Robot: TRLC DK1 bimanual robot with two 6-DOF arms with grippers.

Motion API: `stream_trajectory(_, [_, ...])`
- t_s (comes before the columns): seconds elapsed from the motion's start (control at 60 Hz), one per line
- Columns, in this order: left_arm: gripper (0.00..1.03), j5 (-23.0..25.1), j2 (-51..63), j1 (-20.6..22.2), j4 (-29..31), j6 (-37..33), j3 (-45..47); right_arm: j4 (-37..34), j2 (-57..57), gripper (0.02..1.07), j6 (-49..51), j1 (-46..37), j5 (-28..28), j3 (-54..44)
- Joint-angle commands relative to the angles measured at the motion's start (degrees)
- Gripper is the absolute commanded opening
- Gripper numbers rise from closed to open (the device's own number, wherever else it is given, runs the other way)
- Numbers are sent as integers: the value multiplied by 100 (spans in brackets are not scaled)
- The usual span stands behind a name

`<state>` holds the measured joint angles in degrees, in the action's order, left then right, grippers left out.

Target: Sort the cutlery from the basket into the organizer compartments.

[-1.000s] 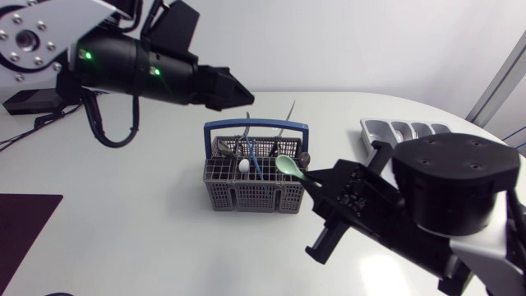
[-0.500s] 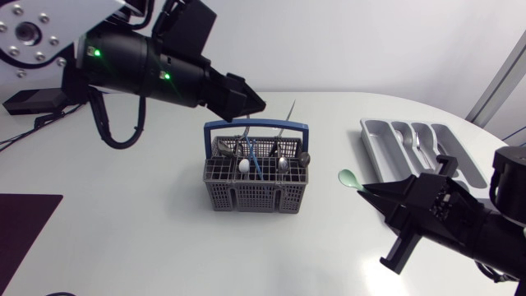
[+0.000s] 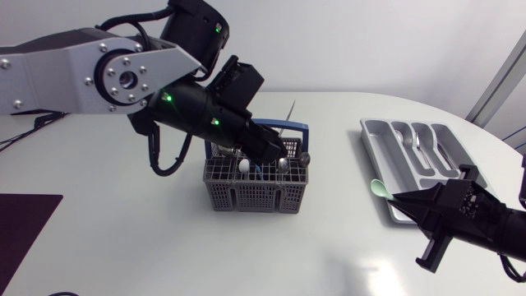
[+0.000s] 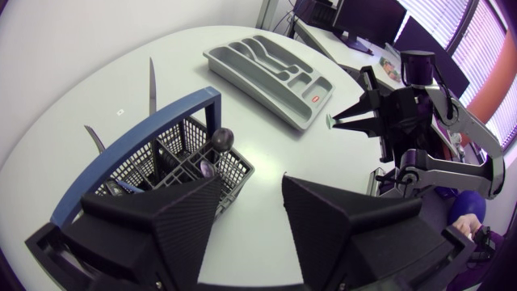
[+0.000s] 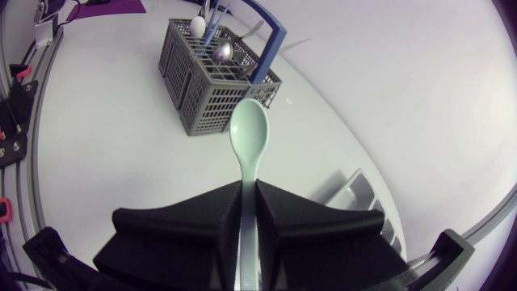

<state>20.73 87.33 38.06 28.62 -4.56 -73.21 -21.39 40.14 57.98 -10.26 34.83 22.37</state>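
Note:
The grey cutlery basket [image 3: 255,187] with a blue handle stands mid-table and holds several pieces, among them a white spoon [image 3: 244,166] and upright knives [image 3: 289,111]. My left gripper [image 3: 278,150] hovers just over the basket's back right part; in the left wrist view its fingers [image 4: 182,222] stand apart with nothing between them, the basket [image 4: 153,158] just ahead. My right gripper [image 5: 249,202] is shut on the handle of a pale green spoon [image 5: 249,136], bowl pointing forward. That spoon [image 3: 379,187] hangs beside the near left corner of the grey organizer [image 3: 380,131].
The organizer [image 4: 311,105] lies at the table's right, with some cutlery in its compartments. A dark purple mat [image 3: 23,220] lies at the front left edge. Bare white tabletop surrounds the basket [image 5: 206,101].
My left arm swung right and down, from behind the basket to over it, with its fingers parting. My right arm carried the green spoon from the basket's right side across to the organizer.

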Motion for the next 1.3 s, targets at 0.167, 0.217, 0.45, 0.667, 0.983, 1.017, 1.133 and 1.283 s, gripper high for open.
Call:
stream_trajectory(0.167, [53, 10, 206, 52, 12, 95, 202, -15, 1189, 14, 1225, -1074, 472, 145])
stream_trajectory(0.217, [53, 10, 249, 52, 12, 104, 219, -23, 1497, 14, 1427, -1329, 569, 277])
stream_trajectory(0.45, [53, 10, 452, 70, -15, 122, 299, -313, 2789, 14, 2455, -2199, 797, 1041])
stream_trajectory(0.667, [53, 1, 513, 70, -217, 210, 334, -806, 3641, 14, 3484, -2674, 789, 1709])
stream_trajectory(0.983, [54, -34, 698, 87, -507, 359, 422, -1157, 4837, 14, 5013, -3272, 499, 2456])
stream_trajectory(1.017, [54, -34, 698, 87, -515, 368, 422, -1192, 4977, 14, 5127, -3316, 446, 2553])
stream_trajectory(1.133, [54, -43, 707, 61, -612, 429, 457, -1289, 5434, 14, 5488, -3456, 367, 2852])
stream_trajectory(1.283, [54, -131, 742, 52, -762, 491, 509, -1236, 5839, 16, 5707, -3570, 182, 3098])
